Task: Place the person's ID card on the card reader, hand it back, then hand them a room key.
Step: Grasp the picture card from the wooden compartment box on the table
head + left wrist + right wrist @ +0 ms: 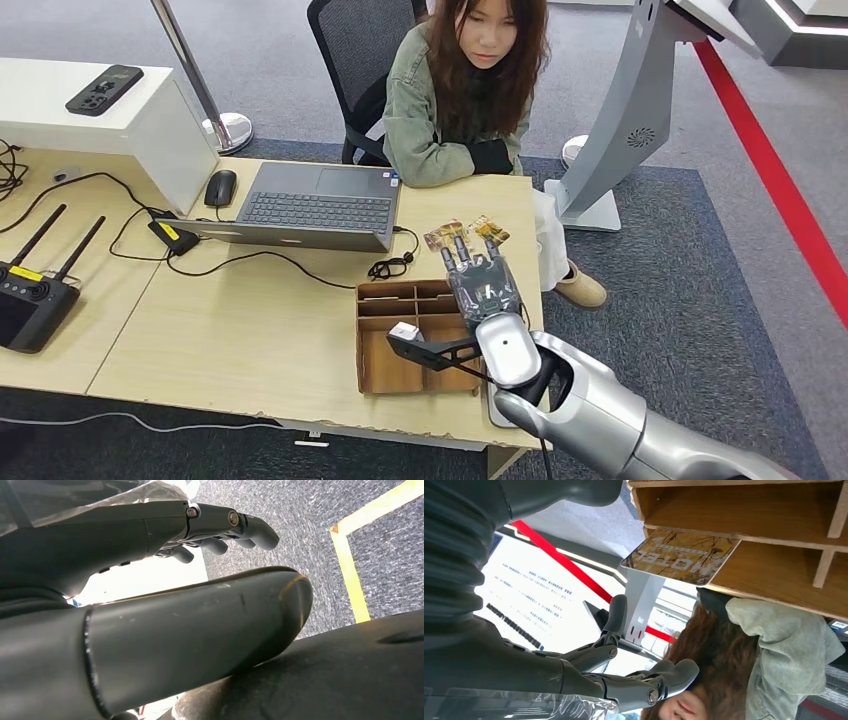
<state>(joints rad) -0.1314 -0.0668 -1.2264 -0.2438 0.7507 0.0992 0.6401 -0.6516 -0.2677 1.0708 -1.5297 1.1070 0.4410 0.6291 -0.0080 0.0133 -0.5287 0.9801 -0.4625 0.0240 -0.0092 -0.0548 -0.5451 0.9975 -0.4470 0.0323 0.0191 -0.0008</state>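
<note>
Two hotel key cards (466, 233) lie on desk (250, 330) centre-right of frame, just beyond cardboard tray (385, 345). Right hand (482, 282) hovers above tray's far edge, fingers extended toward cards, spread, holding nothing. Left hand (220, 527) hangs over carpet, fingers loosely curled, empty. Person (460, 90) seated top centre, laptop (310, 205) left of cards.

The right hand (483, 283) covers the near ends of the cards (466, 233) and part of the cardboard tray (385, 345); the card reader is hidden. At the lower right the right arm runs off the frame. The left hand (220, 527) is half-hidden by dark casing
</note>
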